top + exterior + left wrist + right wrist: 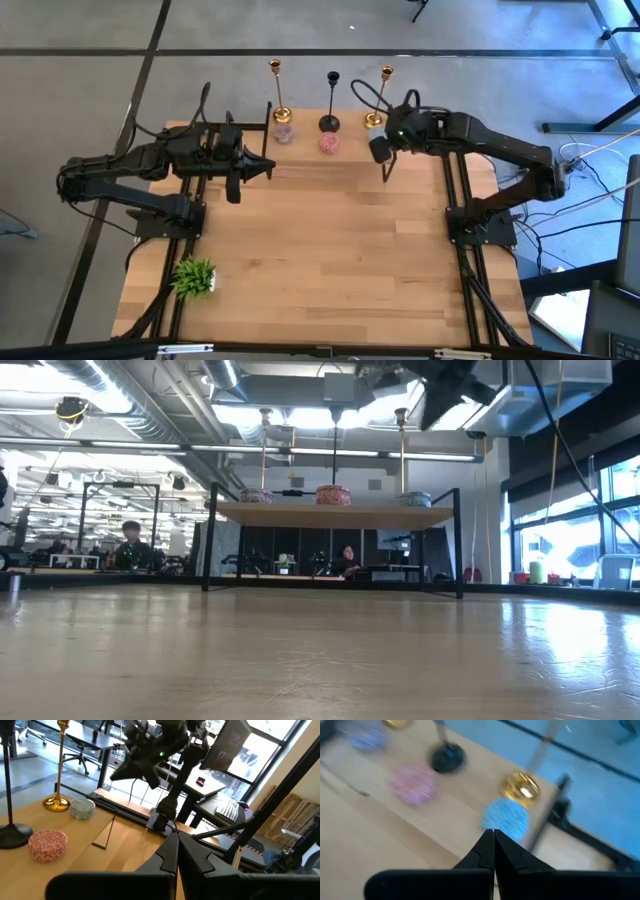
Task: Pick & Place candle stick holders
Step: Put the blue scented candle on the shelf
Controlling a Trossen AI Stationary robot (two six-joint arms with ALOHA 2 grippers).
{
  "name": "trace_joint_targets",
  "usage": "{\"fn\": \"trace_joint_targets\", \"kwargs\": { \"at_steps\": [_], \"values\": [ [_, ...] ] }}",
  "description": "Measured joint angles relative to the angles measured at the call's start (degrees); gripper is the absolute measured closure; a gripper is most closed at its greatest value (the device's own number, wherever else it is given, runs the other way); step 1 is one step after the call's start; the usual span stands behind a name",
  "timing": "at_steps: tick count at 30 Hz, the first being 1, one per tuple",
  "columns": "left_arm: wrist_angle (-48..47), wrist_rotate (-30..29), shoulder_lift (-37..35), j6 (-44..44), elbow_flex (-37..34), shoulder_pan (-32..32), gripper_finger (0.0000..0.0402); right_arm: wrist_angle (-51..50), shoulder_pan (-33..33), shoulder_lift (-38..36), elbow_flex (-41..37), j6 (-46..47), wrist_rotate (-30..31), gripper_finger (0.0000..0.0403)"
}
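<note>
Overhead, table-level, two wrists — shared candlesticks

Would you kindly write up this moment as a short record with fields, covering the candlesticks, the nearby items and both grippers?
candlesticks: left gold candlestick, black candlestick and right gold candlestick stand upright in a row at the far table edge
small round tins: pinkish tin before the black candlestick; another tin by the left gold one
plant: small green plant near the left front corner
left gripper: shut, empty, over the table's left side
right gripper: shut, empty, close to the right gold candlestick
table: light wood
</note>
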Motion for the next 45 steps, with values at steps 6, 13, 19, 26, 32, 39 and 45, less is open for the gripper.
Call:
{"fn": "trace_joint_targets", "kwargs": {
  "at_steps": [6,13,19,26,32,39,45],
  "values": [
    [0.1,-0.1,0.0,0.0,0.0,0.1,0.0400,2.2,-3.2,-2.0,-5.0,2.7,-1.1,0.0403],
    [0.1,1.9,0.3,-3.7,0.0,2.2,0.0399,15.9,-10.9,-3.0,-14.1,0.8,-17.2,0.0403],
    [0.1,2.9,0.4,-5.0,0.0,1.9,0.0400,19.4,-14.8,-6.9,-18.1,0.5,-20.2,0.0403],
    [0.1,0.4,0.4,-3.8,0.0,0.2,0.0400,19.6,-21.3,-12.7,-20.0,-0.8,-21.7,0.0403],
    [0.1,-1.4,1.1,-2.0,0.0,-0.2,0.0399,25.4,-27.6,-13.5,-25.9,2.5,-34.1,0.0403],
    [0.1,-1.5,2.9,-1.9,0.0,-0.2,0.0400,27.3,-29.5,-13.3,-26.7,4.7,-32.5,0.0403],
    [0.1,-1.4,4.2,-1.4,0.0,-0.1,0.0400,28.4,-29.1,-11.2,-26.7,0.9,-31.3,0.0403]
  ]
}}
